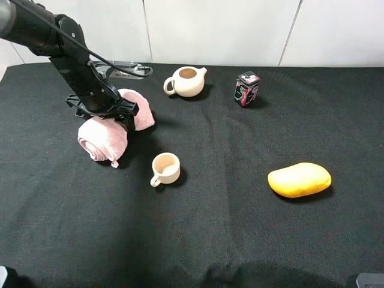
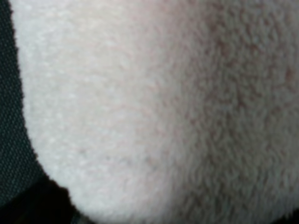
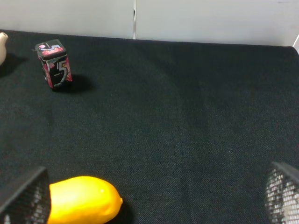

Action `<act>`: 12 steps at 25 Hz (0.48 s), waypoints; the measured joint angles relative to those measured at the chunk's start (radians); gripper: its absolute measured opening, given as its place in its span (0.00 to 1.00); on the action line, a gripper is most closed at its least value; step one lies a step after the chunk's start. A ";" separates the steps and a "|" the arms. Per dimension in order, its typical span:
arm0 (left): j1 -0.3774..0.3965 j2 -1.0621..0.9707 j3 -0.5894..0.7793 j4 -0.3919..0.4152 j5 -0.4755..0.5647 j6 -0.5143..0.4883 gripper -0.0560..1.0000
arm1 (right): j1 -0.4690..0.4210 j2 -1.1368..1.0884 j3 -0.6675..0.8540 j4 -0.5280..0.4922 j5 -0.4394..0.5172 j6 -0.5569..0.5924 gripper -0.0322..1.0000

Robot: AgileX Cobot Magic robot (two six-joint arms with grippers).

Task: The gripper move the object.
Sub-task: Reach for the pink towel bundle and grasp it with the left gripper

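The pink terry towel (image 1: pixel 105 137) lies on the black cloth at the left, with one lobe near me and one lobe (image 1: pixel 141 108) behind. My left gripper (image 1: pixel 113 114) comes down onto its middle, its black claw closed around the waist between the two lobes. In the left wrist view the towel (image 2: pixel 154 107) fills the frame, blurred and very close, and the fingers do not show. My right gripper (image 3: pixel 154 200) is open and empty, its fingertips (image 3: pixel 25 196) wide apart above the cloth near the yellow mango-shaped thing (image 3: pixel 81 199).
A cream cup (image 1: pixel 165 168) stands just right of the towel. A cream teapot (image 1: pixel 186 81) and a small dark tin (image 1: pixel 246 88) stand at the back. The yellow mango-shaped thing (image 1: pixel 299 179) lies at the right. A metal fitting (image 1: pixel 129 69) sits behind the left arm.
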 joint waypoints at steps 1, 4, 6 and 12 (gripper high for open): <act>0.000 0.000 0.000 0.004 0.000 0.000 0.80 | 0.000 0.000 0.000 0.000 0.000 0.000 0.70; 0.000 0.004 0.000 0.008 -0.001 0.000 0.80 | 0.000 0.000 0.000 0.000 0.000 0.000 0.70; 0.000 0.013 0.000 0.011 -0.001 0.000 0.80 | 0.000 0.000 0.000 0.000 0.000 0.000 0.70; 0.000 0.020 0.000 0.009 -0.001 0.000 0.80 | 0.000 0.000 0.000 0.000 0.000 0.000 0.70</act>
